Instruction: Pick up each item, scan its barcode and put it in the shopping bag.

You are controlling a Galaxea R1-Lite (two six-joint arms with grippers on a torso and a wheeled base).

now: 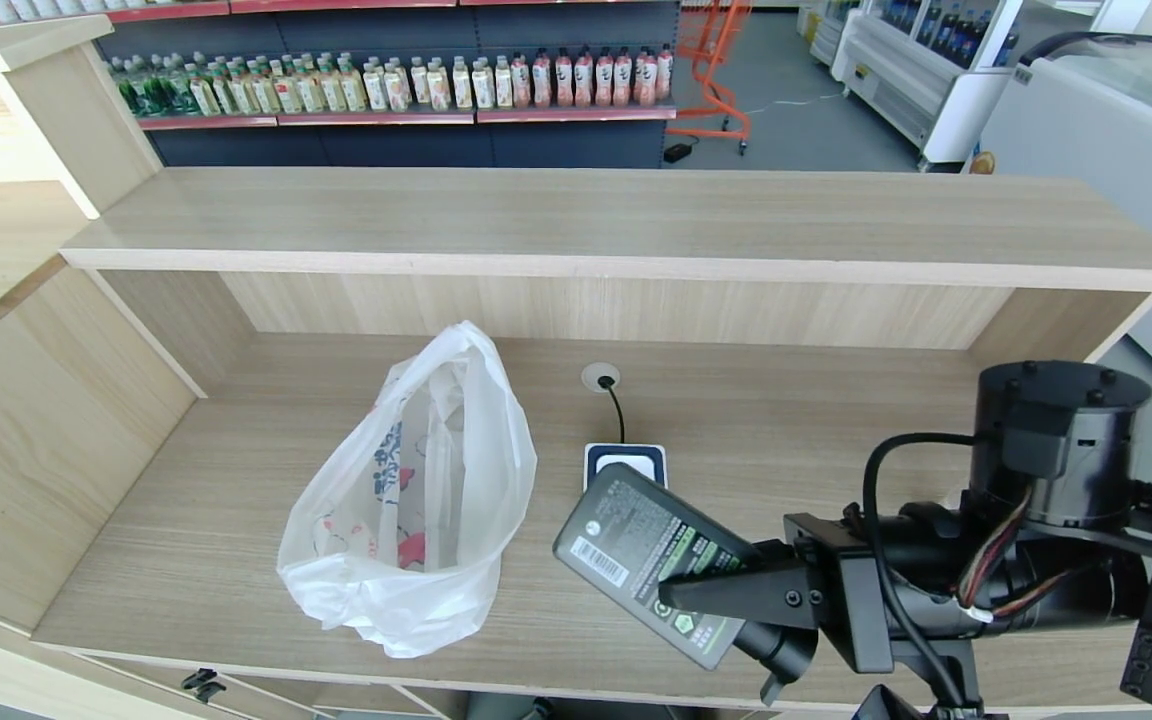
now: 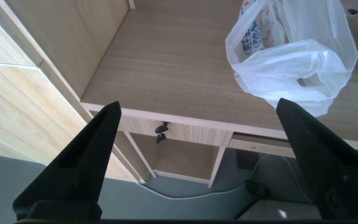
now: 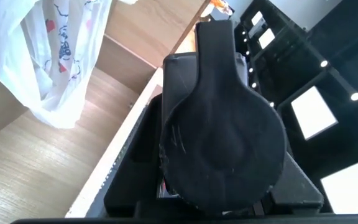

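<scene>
Lower right of the head view, the right gripper (image 1: 706, 600) is clamped on a dark flat pack (image 1: 626, 540), barcode label up, its far corner covering part of the scanner (image 1: 626, 458). The left gripper (image 2: 199, 104) hangs off the near edge of the counter (image 1: 236, 480), jaws wide apart with nothing in them. Left of centre the white shopping bag (image 1: 406, 500) slumps with its mouth open, red and blue print showing, can't tell what's inside, and behind the scanner a cable (image 1: 617, 408) runs to a hole in the counter.
</scene>
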